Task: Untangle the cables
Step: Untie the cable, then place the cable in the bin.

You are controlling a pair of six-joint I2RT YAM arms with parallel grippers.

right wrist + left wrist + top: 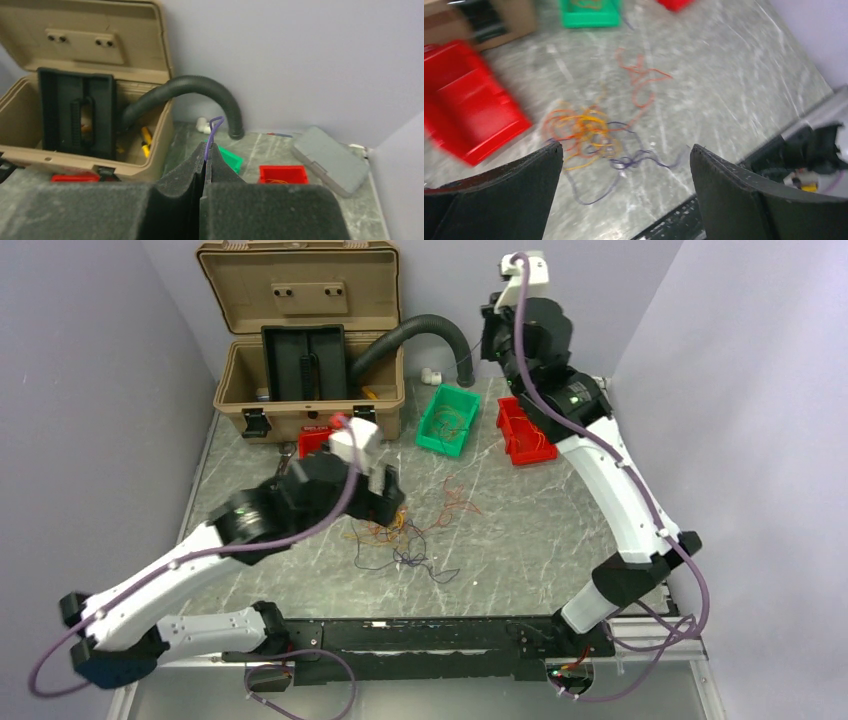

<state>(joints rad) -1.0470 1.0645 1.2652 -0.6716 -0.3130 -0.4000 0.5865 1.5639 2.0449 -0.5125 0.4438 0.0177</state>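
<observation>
The cables (400,535) lie as a loose tangle on the marbled tabletop, just in front of my left gripper (390,502). In the left wrist view the orange and yellow knot (581,130) sits ahead of the fingers, with a dark purple strand (639,160) and a red-orange strand (641,80) trailing off it. My left gripper (626,147) hangs above them, open wide and holding nothing. My right gripper (490,325) is raised high at the back right. Its jaws (206,147) are shut on a thin purple cable (214,131) that loops out above the tips.
An open tan case (300,350) stands at the back left with a fat black hose (420,335) arching out of it. A green bin (448,420) and a red bin (525,430) hold wires. Another red bin (469,110) sits by the case; a grey flat box (330,160) lies at the back right.
</observation>
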